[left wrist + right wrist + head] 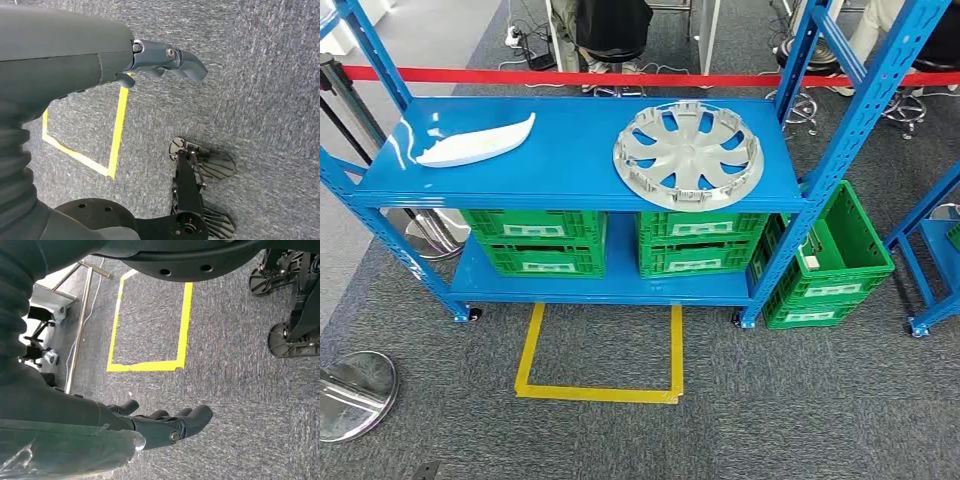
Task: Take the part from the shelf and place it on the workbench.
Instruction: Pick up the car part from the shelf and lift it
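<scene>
From the head view I see 2 parts on the top board of the blue shelf (pixel 569 160). The silver wheel cover (pixel 688 154) lies flat toward the right end of that board, its spokes and rim clips facing up. The white curved trim piece (pixel 475 146) lies toward the left end, well apart from the wheel cover, with its pointed tip aimed at the centre of the board. I cannot tell which of the 2 is the part named in the task.

On the lower board I see 2 stacks of green crates (pixel 535 240), one under each part. Another stack of green crates (pixel 833 262) stands on the carpet just beside the shelf's right post. A yellow tape square (pixel 599 355) is marked on the grey carpet in front of the shelf. A red barrier tape (pixel 546 74) runs behind the shelf, and a chrome stand base (pixel 354 395) sits on the floor at the left.

In the left wrist view, the left robot hand (pixel 166 57) hangs over the carpet near a corner of the yellow tape, fingers stretched out and holding nothing: released. In the right wrist view, the right robot hand (pixel 166 422) hangs over the carpet beside the tape square, fingers extended and slightly apart, likewise released and holding nothing.
</scene>
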Robot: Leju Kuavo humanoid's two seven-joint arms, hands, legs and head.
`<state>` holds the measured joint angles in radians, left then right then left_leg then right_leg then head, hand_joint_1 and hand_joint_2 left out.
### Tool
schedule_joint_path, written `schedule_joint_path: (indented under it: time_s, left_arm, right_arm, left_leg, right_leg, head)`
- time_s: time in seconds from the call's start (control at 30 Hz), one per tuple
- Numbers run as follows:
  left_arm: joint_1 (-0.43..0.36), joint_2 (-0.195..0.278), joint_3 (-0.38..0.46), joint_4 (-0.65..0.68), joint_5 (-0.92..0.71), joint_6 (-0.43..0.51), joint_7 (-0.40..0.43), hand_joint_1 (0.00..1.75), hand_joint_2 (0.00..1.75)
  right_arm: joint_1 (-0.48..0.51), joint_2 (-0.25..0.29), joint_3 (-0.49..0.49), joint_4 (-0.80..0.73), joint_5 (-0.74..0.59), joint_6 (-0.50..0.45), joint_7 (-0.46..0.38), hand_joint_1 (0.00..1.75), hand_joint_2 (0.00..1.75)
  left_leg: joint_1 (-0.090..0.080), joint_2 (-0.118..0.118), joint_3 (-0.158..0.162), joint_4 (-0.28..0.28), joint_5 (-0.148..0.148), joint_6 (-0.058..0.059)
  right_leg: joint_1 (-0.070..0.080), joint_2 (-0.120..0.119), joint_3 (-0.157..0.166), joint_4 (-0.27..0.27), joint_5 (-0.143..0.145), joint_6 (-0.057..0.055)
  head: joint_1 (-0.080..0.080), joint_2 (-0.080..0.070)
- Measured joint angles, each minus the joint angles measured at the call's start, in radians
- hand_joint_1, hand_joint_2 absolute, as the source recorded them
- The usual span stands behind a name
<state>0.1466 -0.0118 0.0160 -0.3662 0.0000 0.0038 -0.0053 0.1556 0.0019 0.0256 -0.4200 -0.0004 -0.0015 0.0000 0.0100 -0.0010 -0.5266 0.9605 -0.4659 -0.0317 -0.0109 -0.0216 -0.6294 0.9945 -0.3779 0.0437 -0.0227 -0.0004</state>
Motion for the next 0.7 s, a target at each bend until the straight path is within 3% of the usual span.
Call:
schedule_joint_path:
  time_s: [0.7]
  left_arm:
    - [0.000, 0.000, 0.000, 0.000, 0.000, 0.000, 0.000, 0.00, 1.75]
  right_arm:
    - [0.000, 0.000, 0.000, 0.000, 0.000, 0.000, 0.000, 0.00, 1.75]
  left_leg:
    - [0.000, 0.000, 0.000, 0.000, 0.000, 0.000]
  right_leg:
    - [0.000, 0.000, 0.000, 0.000, 0.000, 0.000]
  head:
    - [0.000, 0.000]
